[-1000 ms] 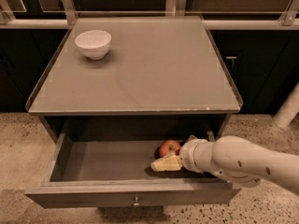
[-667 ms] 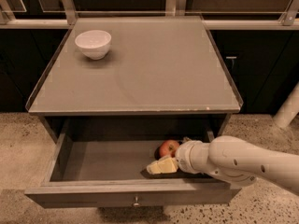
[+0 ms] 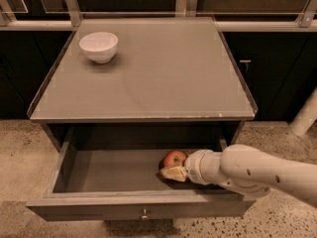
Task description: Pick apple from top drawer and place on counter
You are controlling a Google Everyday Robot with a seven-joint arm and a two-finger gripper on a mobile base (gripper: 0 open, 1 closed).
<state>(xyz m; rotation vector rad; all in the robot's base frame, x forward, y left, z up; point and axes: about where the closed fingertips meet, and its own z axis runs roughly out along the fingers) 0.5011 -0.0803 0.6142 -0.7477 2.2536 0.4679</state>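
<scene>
The top drawer [image 3: 106, 172] is pulled open below the counter [image 3: 163, 78]. The apple [image 3: 174, 157], red-orange with a yellowish patch, lies on the drawer floor at the right of the middle. My gripper [image 3: 174, 172] reaches into the drawer from the right on a white arm [image 3: 247, 170]. Its cream tip sits right against the apple's near side. The arm hides the drawer's right part.
A white bowl [image 3: 99, 46] stands at the counter's back left. The drawer's front panel has a small metal knob [image 3: 144, 214]. Dark cabinets stand on both sides. A white post [image 3: 304, 115] stands on the speckled floor at the right.
My gripper has shifted slightly in the drawer and now sits closer under the apple. The apple has stayed in about the same place.
</scene>
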